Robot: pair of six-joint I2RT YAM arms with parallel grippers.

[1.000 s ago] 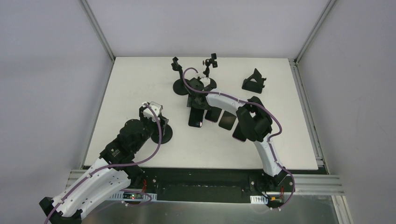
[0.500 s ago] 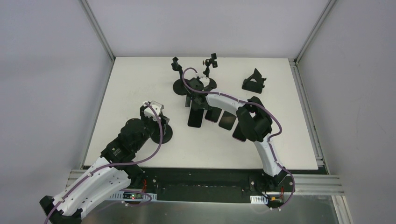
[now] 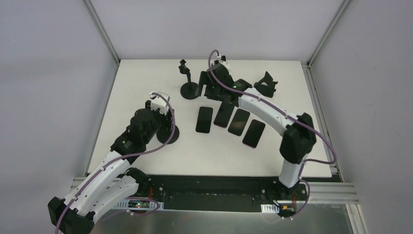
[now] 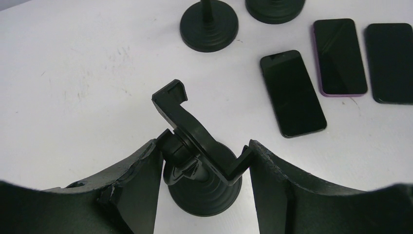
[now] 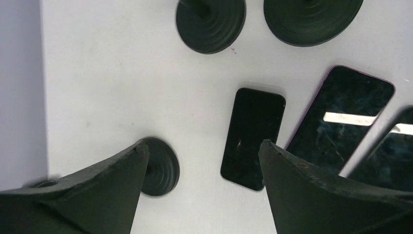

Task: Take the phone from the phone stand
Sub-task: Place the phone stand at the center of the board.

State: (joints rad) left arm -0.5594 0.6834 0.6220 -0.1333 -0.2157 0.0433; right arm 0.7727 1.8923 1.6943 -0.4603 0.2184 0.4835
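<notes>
The phone stand point(image 4: 195, 131) is black with a round base point(image 3: 171, 134) and an empty clamp bracket on a ball joint. My left gripper point(image 4: 204, 146) is shut on it, one finger on the ball joint and the other on the bracket's hooked end; in the top view my left gripper point(image 3: 163, 116) sits just above the base. The phone point(image 3: 204, 119), black, lies flat on the table to the right of the stand, also visible as the phone point(image 4: 292, 92) and the phone point(image 5: 253, 139). My right gripper point(image 5: 203, 145) hangs open and empty high above it, near the back stands point(image 3: 207, 88).
More phones lie in a row right of it: a purple-edged phone point(image 3: 224, 113), a black one point(image 3: 238, 122) and another point(image 3: 253, 132). A clamp stand point(image 3: 187, 80) stands at the back, with a second round base point(image 5: 311, 19) beside it. A folding stand point(image 3: 265, 84) sits at the back right.
My right gripper has opened wider, left the black phone lying flat, and risen toward the back of the table. My left gripper keeps its hold on the stand.
</notes>
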